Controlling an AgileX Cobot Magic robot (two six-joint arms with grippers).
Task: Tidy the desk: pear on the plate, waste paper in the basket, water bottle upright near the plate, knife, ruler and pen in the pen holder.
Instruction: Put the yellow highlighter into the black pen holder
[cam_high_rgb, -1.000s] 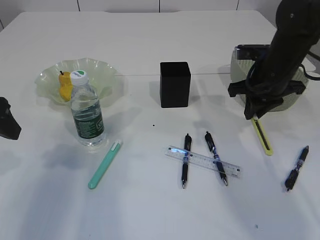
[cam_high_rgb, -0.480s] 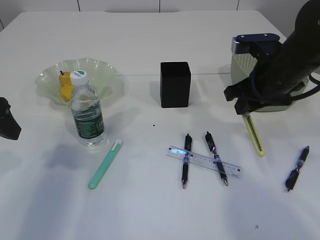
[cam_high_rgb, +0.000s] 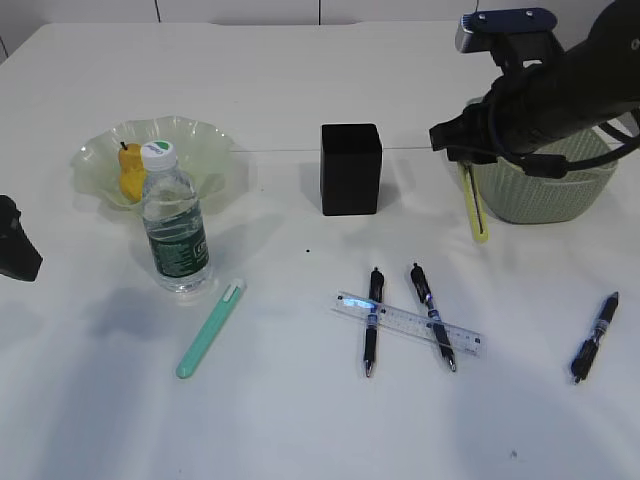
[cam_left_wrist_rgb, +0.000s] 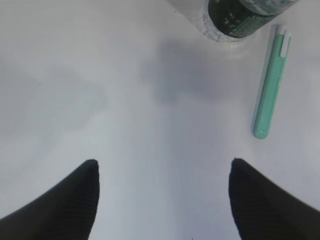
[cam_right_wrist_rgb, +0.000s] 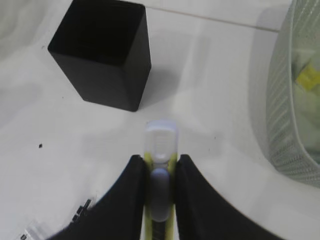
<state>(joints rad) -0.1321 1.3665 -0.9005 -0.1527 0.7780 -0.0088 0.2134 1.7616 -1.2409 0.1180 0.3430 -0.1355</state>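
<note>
One black pen holder (cam_high_rgb: 350, 168) stands on the white worktop (cam_high_rgb: 300, 420), and everything else is placed from it. To its left sits one ruffled plate (cam_high_rgb: 205, 150) with one yellow pear (cam_high_rgb: 129, 170) in it, and one water bottle (cam_high_rgb: 174, 220) stands upright just in front of that plate. Nearer the camera than the bottle lies one mint-green knife (cam_high_rgb: 210, 328). In front of the pen holder one clear ruler (cam_high_rgb: 406, 323) lies across two pens (cam_high_rgb: 371, 320), and a third pen (cam_high_rgb: 594, 336) lies far off to the front right, making three pens in all. To the right of the holder stands one woven basket (cam_high_rgb: 560, 195); the right wrist view shows yellow scraps of paper (cam_right_wrist_rgb: 309, 78) inside it. The right gripper (cam_right_wrist_rgb: 160, 200) has its fingers (cam_right_wrist_rgb: 132, 192) clenched on one yellow knife (cam_high_rgb: 476, 203), which hangs blade down between the holder and the basket, off the worktop. The left gripper (cam_left_wrist_rgb: 162, 200) sits at the far left edge, well away from the holder; its fingers (cam_left_wrist_rgb: 65, 200) are spread wide with nothing between them above bare worktop, the bottle's base and the green knife ahead of them. Compared with a second ago, the right arm has risen and swung toward the holder, carrying the yellow knife up from beside the basket's front; the bottle, pear, ruler, pens, green knife and left gripper have not shifted.
</note>
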